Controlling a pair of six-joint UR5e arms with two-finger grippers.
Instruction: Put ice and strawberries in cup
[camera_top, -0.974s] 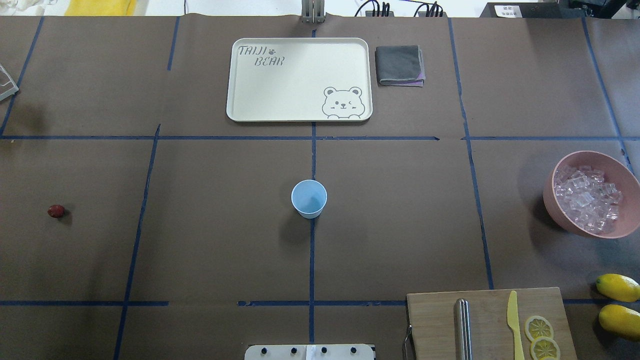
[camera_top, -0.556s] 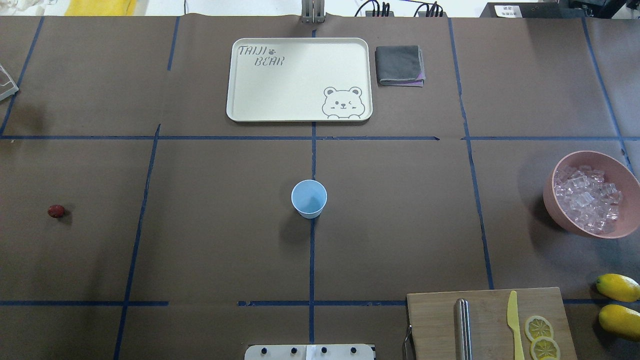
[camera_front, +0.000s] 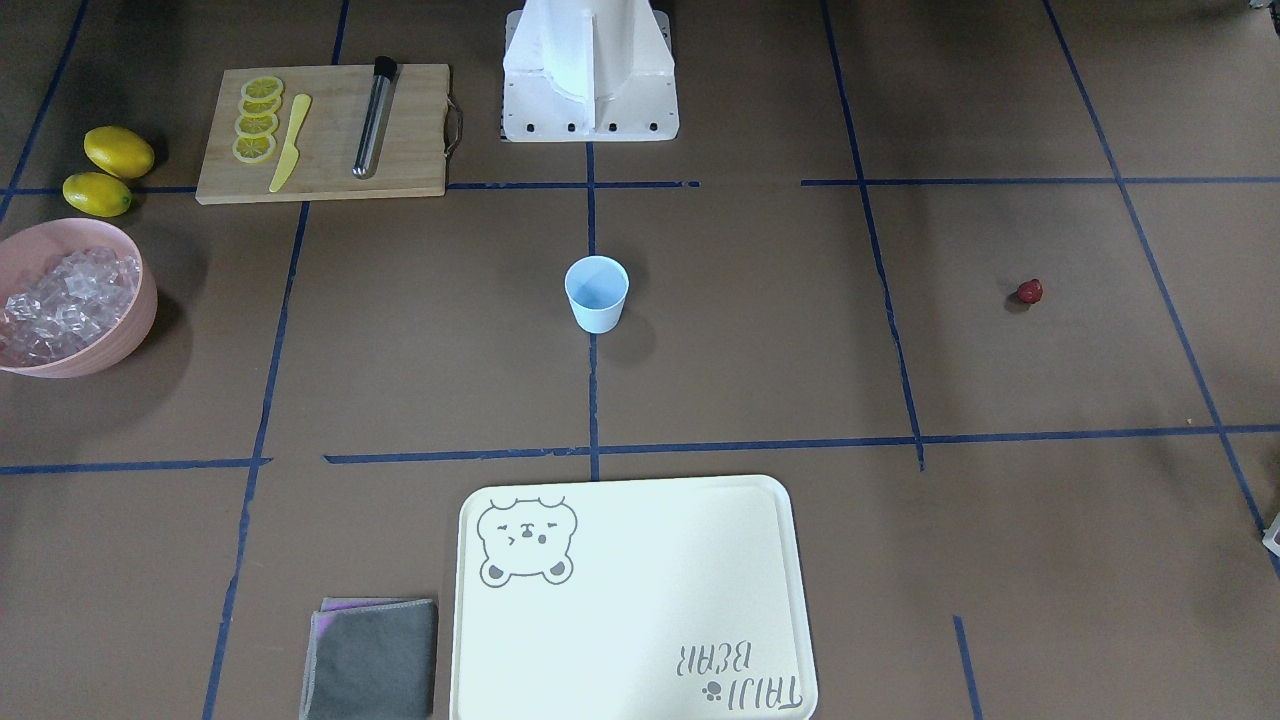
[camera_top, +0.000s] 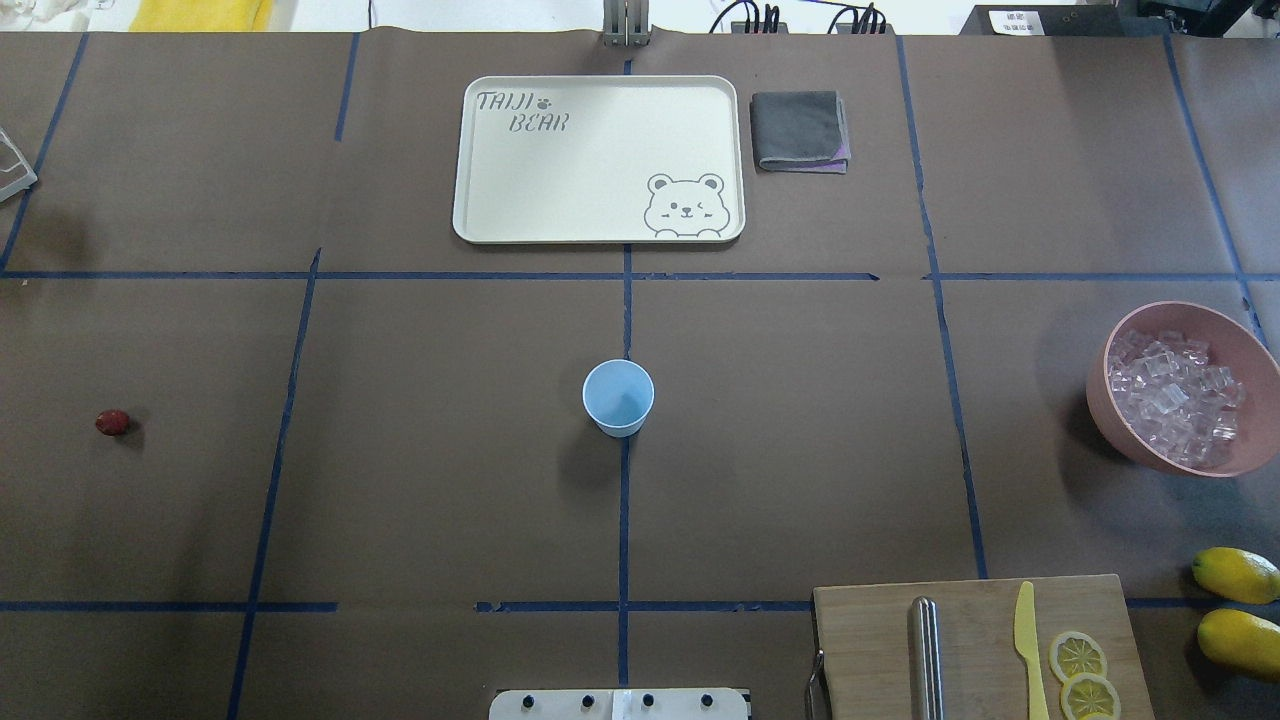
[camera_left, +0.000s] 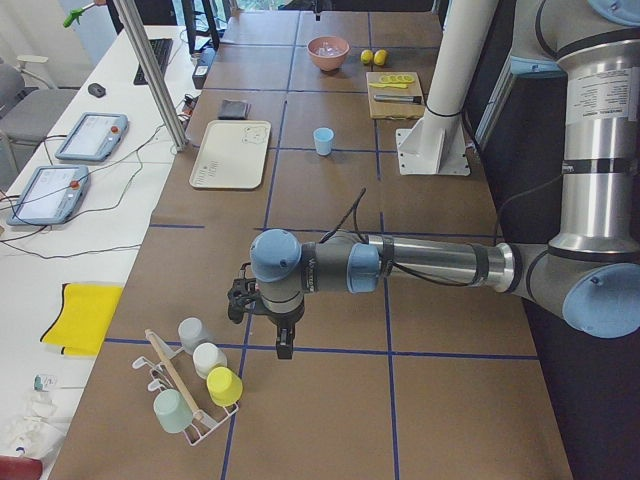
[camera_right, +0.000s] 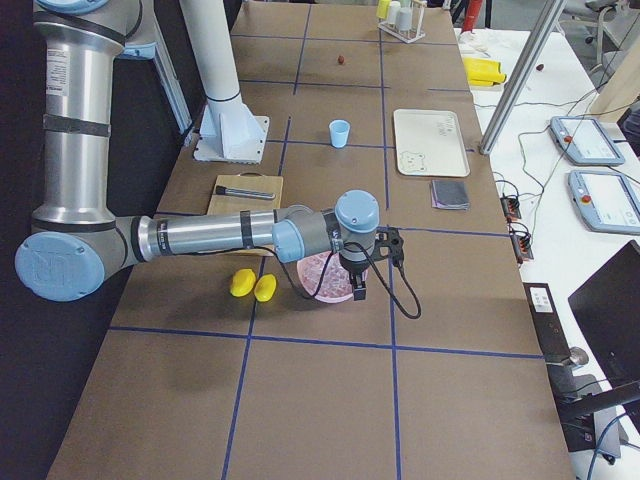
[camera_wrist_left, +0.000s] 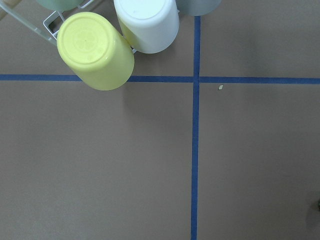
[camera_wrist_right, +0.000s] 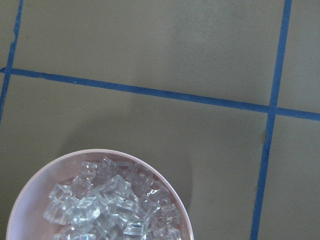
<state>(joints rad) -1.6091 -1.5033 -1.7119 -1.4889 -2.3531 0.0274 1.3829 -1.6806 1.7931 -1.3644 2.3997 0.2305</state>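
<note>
Cup (camera_top: 618, 396) stands alone mid-table, ice (camera_top: 1175, 400) and strawberry (camera_top: 112, 422) near opposite edges; cannot tell if left gripper (camera_left: 283, 345) or right gripper (camera_right: 358, 290) gapes.

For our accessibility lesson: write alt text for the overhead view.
An empty blue cup stands at the centre; a strawberry lies far left, a pink bowl of ice far right. A tray sits beyond the cup.

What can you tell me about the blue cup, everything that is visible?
The cup is small, light blue, tapered, without handle, apparently plastic. It stands upright, mouth up, and looks empty. It sits at the middle of the table on a blue tape line, on the robot's side of the tray. Only the table touches it.
</note>
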